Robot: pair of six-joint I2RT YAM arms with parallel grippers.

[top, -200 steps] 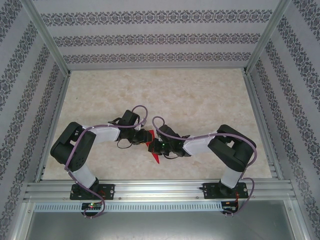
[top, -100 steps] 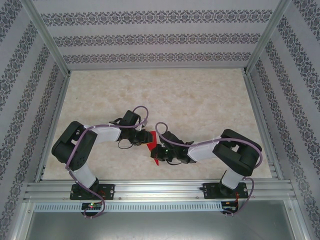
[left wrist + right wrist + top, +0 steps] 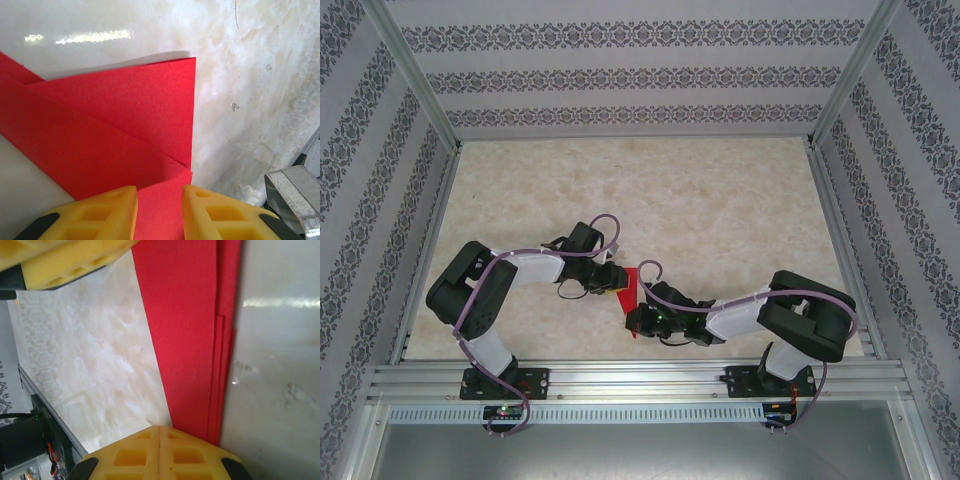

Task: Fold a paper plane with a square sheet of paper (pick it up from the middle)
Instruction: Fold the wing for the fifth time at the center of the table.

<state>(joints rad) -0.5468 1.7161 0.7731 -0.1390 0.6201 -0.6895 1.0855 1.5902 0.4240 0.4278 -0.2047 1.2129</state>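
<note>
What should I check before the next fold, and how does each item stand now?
1. Placement: the folded red paper spans from one tool to the other: ok.
2. Opening: the left tool has its jaws apart, with the paper running into the gap: ok.
3. Grip: left tool actually pinching the paper: cannot tell.
4. Closure: the right tool is shut, fingers flush: ok.
5. Catch: paper held by the right tool: cannot tell; its end meets one finger beside the seam.

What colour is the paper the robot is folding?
The paper is plain bright red, with no pattern. It shows best in the left wrist view.
</note>
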